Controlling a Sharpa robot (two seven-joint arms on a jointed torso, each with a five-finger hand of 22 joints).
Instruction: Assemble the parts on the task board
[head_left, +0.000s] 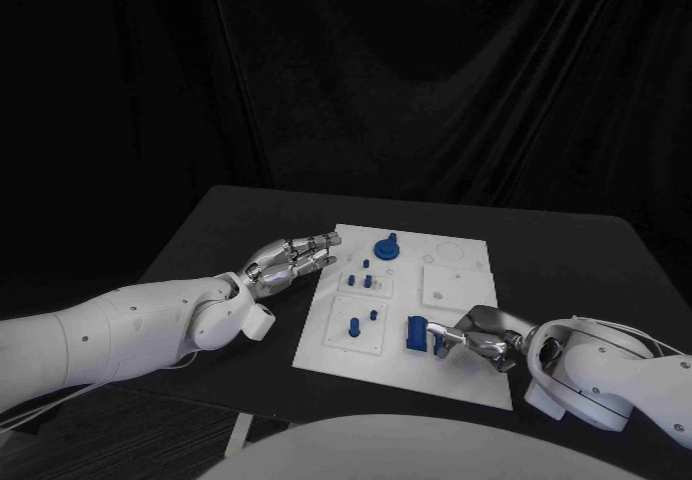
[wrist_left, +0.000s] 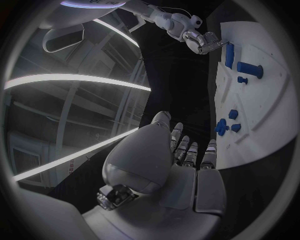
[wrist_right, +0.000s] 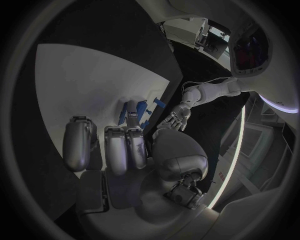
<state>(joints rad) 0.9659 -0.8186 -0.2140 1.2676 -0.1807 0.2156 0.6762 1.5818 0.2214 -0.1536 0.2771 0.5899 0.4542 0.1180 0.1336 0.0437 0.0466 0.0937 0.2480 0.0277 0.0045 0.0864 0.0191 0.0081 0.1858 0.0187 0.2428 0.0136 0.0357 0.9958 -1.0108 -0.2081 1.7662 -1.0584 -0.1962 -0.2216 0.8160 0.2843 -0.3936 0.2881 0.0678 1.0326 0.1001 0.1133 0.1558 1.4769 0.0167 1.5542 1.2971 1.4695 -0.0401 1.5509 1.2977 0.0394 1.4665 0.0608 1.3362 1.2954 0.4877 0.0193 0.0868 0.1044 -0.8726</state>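
Roughly centred on the black tabletop (head_left: 562, 250) lies the white task board (head_left: 459, 297), long side running from the far edge toward the robot's side. Blue parts on it: a round knobbed part (head_left: 387, 246) near the board's far end, small pegs (head_left: 369, 279) in the middle strip, two more pegs (head_left: 364, 321) on a raised square plate nearer the left edge, and an upright blue block (head_left: 417, 334) near the board's near end.

Right robot hand (head_left: 483, 338) sits over the near right part of the board, fingers bent toward the blue block and just beside it; contact looks likely but cannot tell for sure whether it grips the block. In the right wrist view the fingers (wrist_right: 115, 150) lie side by side, curled over the white board (wrist_right: 81, 85), with blue pieces (wrist_right: 132, 113) just past the fingertips. In the left wrist view that hand (wrist_left: 201, 42) is next to the long blue piece (wrist_left: 229, 54).

Left robot hand (head_left: 290, 258) hovers at the board's left edge, off the blue parts, fingers loosely curled and slightly apart, holding nothing. From its own wrist view the fingers (wrist_left: 190, 151) point along the board's rim (wrist_left: 250, 145), with small blue pegs (wrist_left: 222, 126) near the fingertips but apart from them.

Dark curtain (head_left: 433, 90) hangs behind the tabletop. Nothing lies between either hand and the parts.
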